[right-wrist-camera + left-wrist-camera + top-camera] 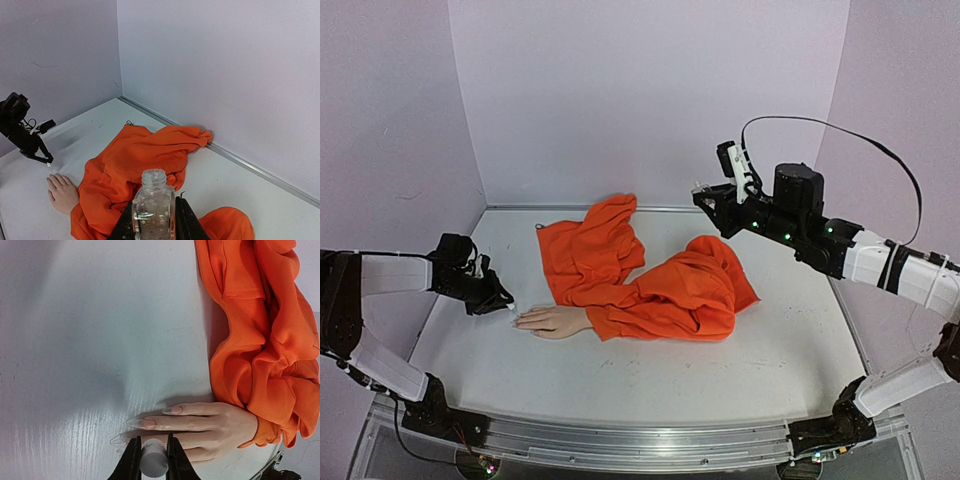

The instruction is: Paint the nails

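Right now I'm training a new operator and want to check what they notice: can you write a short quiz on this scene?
1. True or false: the right hand holds an uncapped clear bottle.
2. The white cylinder in the left hand is nearest to: A the bottle, B the nails, C the right hand.
3. Fill in: the mannequin hand wears an ___ sleeve.
Key: 1 true; 2 B; 3 orange.

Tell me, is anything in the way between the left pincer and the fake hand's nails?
Nothing visible does. The left pincer, shut on a small white piece, sits right at the fingertips of the mannequin hand; the nails lie bare on the table, and the orange sleeve is bunched back at the wrist.
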Tool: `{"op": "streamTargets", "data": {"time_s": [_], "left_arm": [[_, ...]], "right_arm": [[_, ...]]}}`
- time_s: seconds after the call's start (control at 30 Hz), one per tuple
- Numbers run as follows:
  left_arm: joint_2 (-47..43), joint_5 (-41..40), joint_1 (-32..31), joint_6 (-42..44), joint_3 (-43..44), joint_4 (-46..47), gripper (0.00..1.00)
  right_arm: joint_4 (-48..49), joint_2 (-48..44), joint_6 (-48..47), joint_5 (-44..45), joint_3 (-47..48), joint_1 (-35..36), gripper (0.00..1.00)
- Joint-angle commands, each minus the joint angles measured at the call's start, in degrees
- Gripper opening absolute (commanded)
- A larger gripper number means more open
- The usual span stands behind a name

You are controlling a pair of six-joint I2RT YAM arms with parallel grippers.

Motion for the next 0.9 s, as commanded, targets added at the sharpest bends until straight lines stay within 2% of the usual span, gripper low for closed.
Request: {"op": "streamTargets", "data": {"time_s": [0.0, 0.87], "left_arm": [[1.08, 0.67, 0.65, 1.5, -0.18, 3.73, 0.0], [3.34, 3.08, 1.8, 1.96, -0.78, 7.55, 0.0]], "right_arm": [[2.68, -0.74, 0.31, 0.26, 3.16, -0.31, 0.0], [1.97, -0.52, 0.48, -0.15, 3.95, -0.31, 0.0]]}}
